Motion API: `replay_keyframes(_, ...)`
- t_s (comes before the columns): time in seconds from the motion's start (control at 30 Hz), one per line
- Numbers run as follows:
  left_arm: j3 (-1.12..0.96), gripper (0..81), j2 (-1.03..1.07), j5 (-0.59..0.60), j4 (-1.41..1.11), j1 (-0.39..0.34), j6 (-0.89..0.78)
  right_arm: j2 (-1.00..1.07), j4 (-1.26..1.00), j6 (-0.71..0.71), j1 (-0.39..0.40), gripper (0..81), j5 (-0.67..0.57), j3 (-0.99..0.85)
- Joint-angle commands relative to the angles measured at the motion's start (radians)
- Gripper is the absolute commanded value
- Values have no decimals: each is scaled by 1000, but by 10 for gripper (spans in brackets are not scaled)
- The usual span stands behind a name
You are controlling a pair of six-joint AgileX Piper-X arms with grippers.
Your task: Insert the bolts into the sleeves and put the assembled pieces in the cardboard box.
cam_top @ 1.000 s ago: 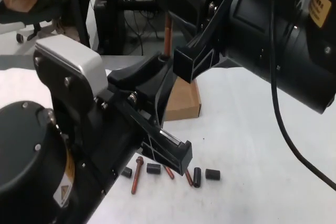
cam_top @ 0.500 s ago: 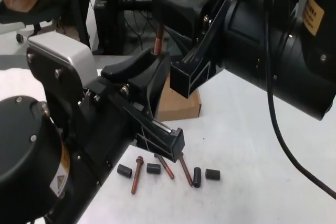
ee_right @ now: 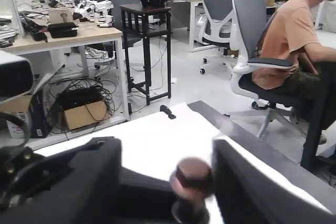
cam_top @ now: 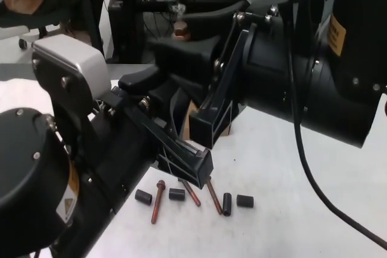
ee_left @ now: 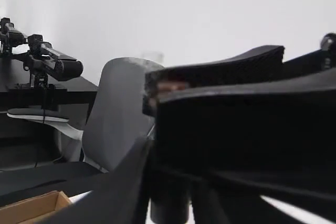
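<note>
My right gripper (cam_top: 193, 92) hangs above the bench, open around a copper bolt (cam_top: 180, 28) whose head sticks up above it. In the right wrist view the bolt's round head (ee_right: 191, 174) sits between the two black fingers (ee_right: 79, 187). My left gripper (cam_top: 175, 119) is just below and in front of the right one, over the loose parts. Three copper bolts (cam_top: 158, 200) and several short black sleeves (cam_top: 176, 194) lie in a row near the front edge. The cardboard box (cam_top: 193, 126) is mostly hidden behind both grippers; a corner (ee_left: 31, 208) shows in the left wrist view.
The white bench top (cam_top: 290, 197) is bare to the right of the parts. Both arm bodies stand close to the high camera and hide much of the left and the back. Office chairs and desks stand in the room behind.
The right gripper has carried the bolt left and down, closer to the left gripper, and now covers more of the box. The left gripper drew back slightly, uncovering more of the bolts beneath it.
</note>
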Motion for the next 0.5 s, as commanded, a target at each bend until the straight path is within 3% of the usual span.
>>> replay_keyframes(0.0,-12,18,-3,1,-34,2,-7,-4,-15,0,6,582,-27,1)
replay_keyframes(0.1,-12,18,-3,1,-34,4,-5,-35,-55,11,6,582,-21,-2)
replay_keyframes(0.23,-12,18,-3,1,-13,25,-5,-114,-86,15,6,582,95,-2)
replay_keyframes(0.37,-42,18,34,36,124,126,-13,-243,-78,-16,6,582,256,-4)
replay_keyframes(0.47,-122,18,160,201,209,232,-16,-315,-1,-90,6,582,297,-4)
